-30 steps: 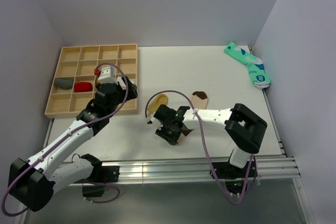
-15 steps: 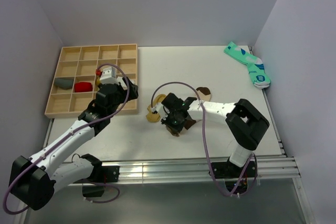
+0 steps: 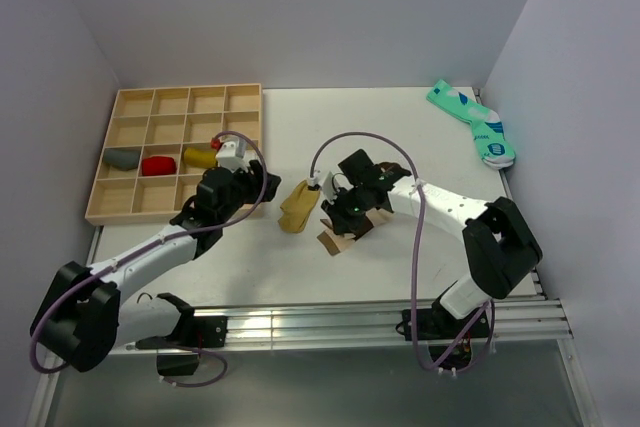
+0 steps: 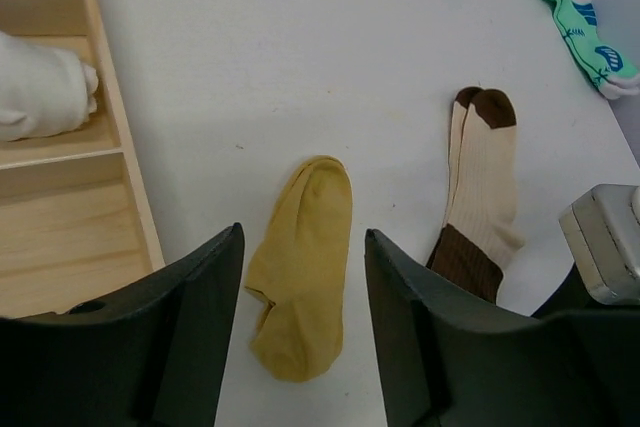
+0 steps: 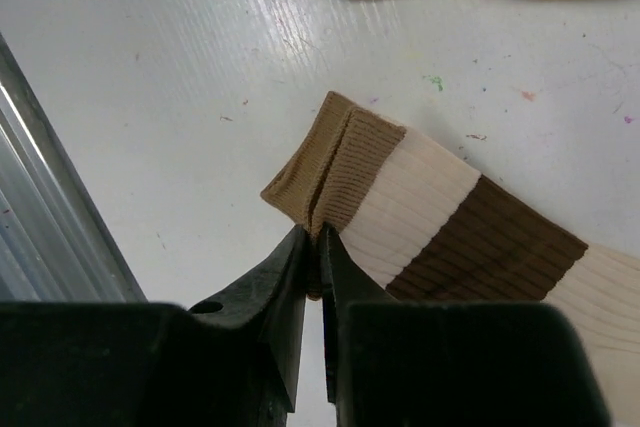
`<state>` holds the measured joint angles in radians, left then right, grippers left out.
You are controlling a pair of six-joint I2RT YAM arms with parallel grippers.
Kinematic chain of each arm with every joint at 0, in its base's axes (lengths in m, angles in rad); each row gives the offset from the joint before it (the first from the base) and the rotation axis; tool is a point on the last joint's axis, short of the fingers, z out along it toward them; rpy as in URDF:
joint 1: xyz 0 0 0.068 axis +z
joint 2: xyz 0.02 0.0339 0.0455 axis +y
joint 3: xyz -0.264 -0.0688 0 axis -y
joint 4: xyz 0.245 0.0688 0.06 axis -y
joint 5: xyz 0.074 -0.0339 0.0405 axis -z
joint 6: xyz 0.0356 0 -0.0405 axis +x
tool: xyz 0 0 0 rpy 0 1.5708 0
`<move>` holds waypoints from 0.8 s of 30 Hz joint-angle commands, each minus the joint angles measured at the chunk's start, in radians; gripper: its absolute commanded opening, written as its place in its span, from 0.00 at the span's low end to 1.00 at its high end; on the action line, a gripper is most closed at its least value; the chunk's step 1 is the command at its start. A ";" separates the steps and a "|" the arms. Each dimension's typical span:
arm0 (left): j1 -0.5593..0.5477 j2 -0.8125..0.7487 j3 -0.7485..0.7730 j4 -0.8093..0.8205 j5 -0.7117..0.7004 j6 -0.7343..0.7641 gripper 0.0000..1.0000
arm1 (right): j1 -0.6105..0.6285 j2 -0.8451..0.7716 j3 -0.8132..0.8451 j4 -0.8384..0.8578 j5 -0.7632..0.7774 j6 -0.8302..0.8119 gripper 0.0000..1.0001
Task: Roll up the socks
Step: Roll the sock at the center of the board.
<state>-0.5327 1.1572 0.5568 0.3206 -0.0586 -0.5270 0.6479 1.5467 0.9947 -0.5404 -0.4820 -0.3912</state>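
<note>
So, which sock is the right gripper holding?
The beige sock with brown bands: the right gripper pinches its tan cuff. The mustard-yellow sock lies free.

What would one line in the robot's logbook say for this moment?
right gripper: shut on cuff of beige sock | left gripper: open above mustard sock | mustard sock: flat, unrolled

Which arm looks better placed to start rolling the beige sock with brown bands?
Right. The right gripper is shut on the cuff of the long beige ribbed sock with brown bands; the left gripper hangs open near the mustard-yellow ankle sock, gripping nothing.
</note>
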 commanded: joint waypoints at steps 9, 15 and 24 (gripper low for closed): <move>-0.009 -0.027 -0.003 0.107 0.063 0.021 0.61 | 0.053 0.041 0.041 -0.004 0.135 0.101 0.43; -0.009 -0.063 -0.004 0.072 0.031 0.027 0.62 | 0.148 0.059 0.039 0.013 0.210 0.187 0.43; -0.007 -0.119 -0.024 0.055 -0.020 0.012 0.64 | 0.194 0.151 0.032 0.051 0.331 0.258 0.43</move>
<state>-0.5373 1.0790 0.5423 0.3702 -0.0425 -0.5171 0.8330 1.6764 0.9977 -0.5247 -0.2188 -0.1715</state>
